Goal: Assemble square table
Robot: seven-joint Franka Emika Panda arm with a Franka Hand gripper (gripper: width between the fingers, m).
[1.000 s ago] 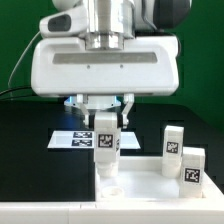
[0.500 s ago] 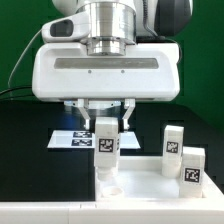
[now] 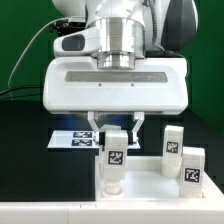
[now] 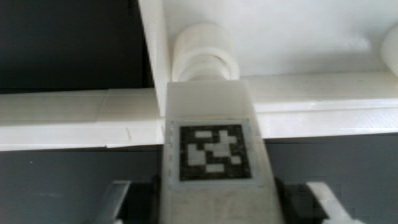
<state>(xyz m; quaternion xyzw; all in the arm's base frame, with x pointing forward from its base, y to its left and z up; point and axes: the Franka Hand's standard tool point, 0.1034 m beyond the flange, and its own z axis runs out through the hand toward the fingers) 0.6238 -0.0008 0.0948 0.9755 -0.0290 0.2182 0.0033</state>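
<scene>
One black tabletop (image 3: 25, 170), carrying all items. One square table slab (image 3: 150, 186), white with raised rim, lying flat at the front of the exterior view. One marker board (image 3: 75, 141), flat, behind the slab. One gripper (image 3: 116, 128), jaws clamped on a white leg (image 3: 115, 158) held upright, its lower end meeting a round socket in the slab; the wrist view shows the tagged leg (image 4: 215, 150) between the fingers. Two further tagged legs (image 3: 174, 143) (image 3: 193, 167) standing at the exterior view's right.
</scene>
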